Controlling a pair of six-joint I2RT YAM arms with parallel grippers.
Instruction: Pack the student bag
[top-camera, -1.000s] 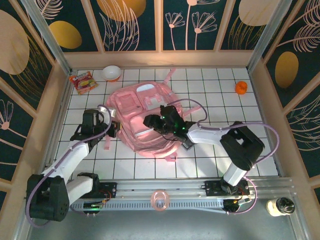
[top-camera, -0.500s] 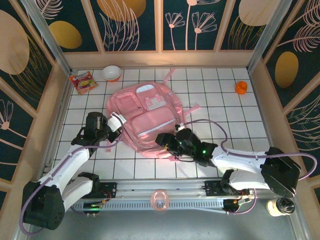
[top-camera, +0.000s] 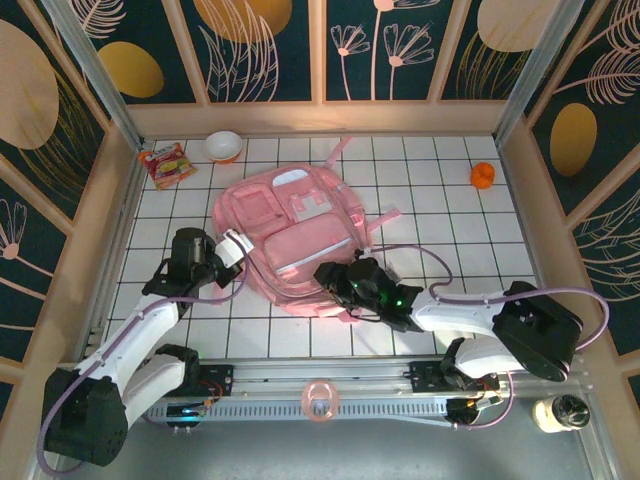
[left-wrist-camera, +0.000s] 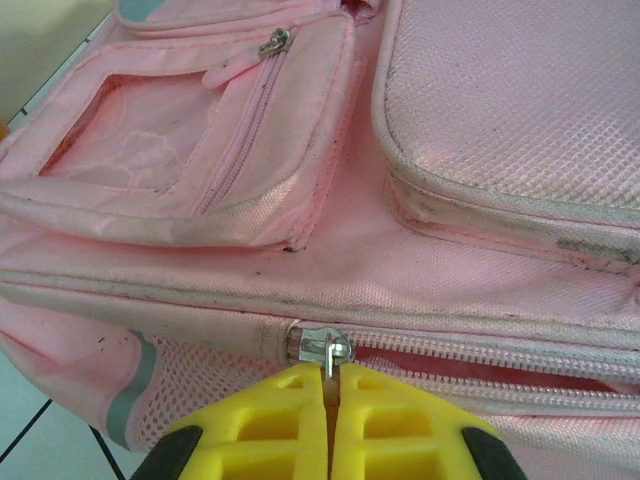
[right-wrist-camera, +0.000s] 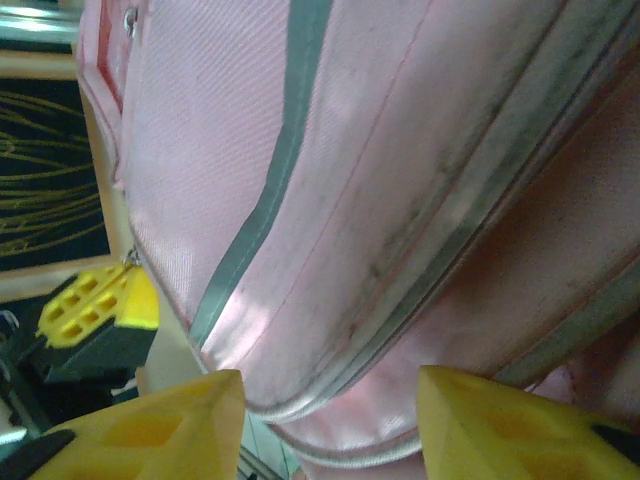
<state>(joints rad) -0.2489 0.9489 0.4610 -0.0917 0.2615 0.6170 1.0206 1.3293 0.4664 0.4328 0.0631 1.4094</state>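
Jaws of the left gripper (left-wrist-camera: 331, 385) are clamped tight on the metal zipper pull (left-wrist-camera: 328, 352) of the student bag (top-camera: 300, 225), which lies flat, front pockets up, in the middle of the tiled counter (top-camera: 440, 210). That grip suits running the main zip, whose teeth gape partly beside the pull. Jaws of the right gripper (right-wrist-camera: 325, 400) stand apart astride the bag's near edge without visibly pinching it, probably placed to brace the soft fabric so the zip slides instead of dragging the whole bag.
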